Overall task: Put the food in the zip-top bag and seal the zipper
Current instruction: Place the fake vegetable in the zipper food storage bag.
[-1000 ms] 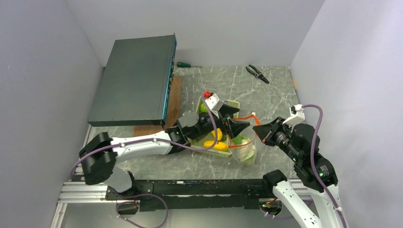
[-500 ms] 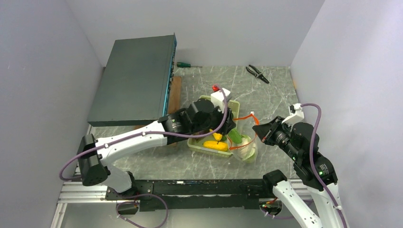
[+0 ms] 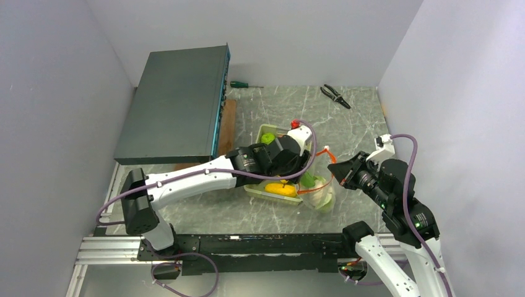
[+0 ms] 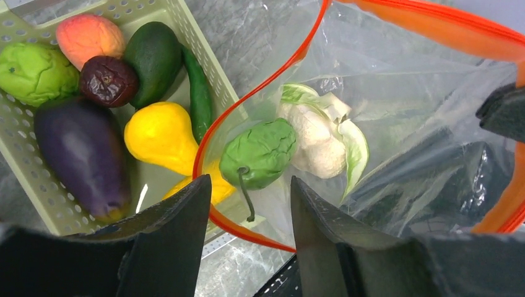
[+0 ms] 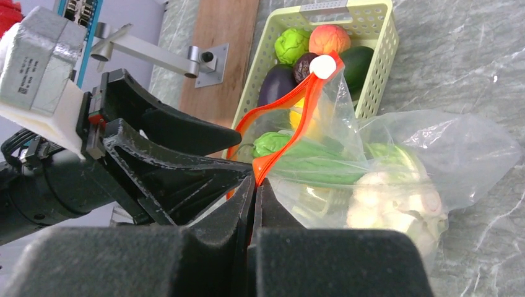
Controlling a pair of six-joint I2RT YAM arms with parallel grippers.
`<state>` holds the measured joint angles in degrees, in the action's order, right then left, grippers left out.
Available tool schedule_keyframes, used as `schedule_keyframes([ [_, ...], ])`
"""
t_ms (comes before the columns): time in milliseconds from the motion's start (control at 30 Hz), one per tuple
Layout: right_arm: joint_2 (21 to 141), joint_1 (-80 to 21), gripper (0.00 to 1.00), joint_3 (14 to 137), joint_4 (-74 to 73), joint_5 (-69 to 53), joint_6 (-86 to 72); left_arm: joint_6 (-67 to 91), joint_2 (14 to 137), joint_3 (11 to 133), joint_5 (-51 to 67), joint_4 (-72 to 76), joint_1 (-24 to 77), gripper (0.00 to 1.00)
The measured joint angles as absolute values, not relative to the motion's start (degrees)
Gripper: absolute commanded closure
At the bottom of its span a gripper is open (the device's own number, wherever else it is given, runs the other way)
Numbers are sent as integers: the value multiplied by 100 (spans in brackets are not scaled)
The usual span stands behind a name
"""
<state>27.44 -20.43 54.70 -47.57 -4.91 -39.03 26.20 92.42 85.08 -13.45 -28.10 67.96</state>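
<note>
Left wrist shows green piece (image 4: 260, 151) in zip-top bag (image 4: 402, 93) beyond left end effector (image 4: 249, 185).

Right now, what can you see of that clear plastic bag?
The zip-top bag is clear, crinkly plastic, lying on the grey marbled table beside a pale green basket. Its mouth, edged by a red-orange zipper strip with a white slider tab, gapes open. The right gripper is shut on that strip, holding it up; the open left gripper hovers above the mouth. Inside lie a white cauliflower and a wrinkled green vegetable.
</note>
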Motion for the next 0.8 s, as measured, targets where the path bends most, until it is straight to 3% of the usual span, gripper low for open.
schedule_keyframes([
  [233, 2744, -2043, 100, 5468, -4755, -530, -3907, 2558, 9623, 8812, -1177, -2825, 6796, 47],
  [400, 2770, -2045, 100, 5468, -4755, -563, -3907, 2508, 9898, 9061, -1144, -2917, 6796, 39],
  [567, 2775, -2045, 100, 5468, -4755, -565, -3907, 2512, 10066, 9207, -1142, -3103, 6794, 36],
  [700, 2777, -2045, 100, 5468, -4753, -600, -3909, 2510, 10219, 9358, -1140, -3225, 6794, 40],
  [800, 2781, -2045, 100, 5468, -4753, -607, -3909, 2510, 10342, 9435, -1140, -3295, 6794, 48],
])
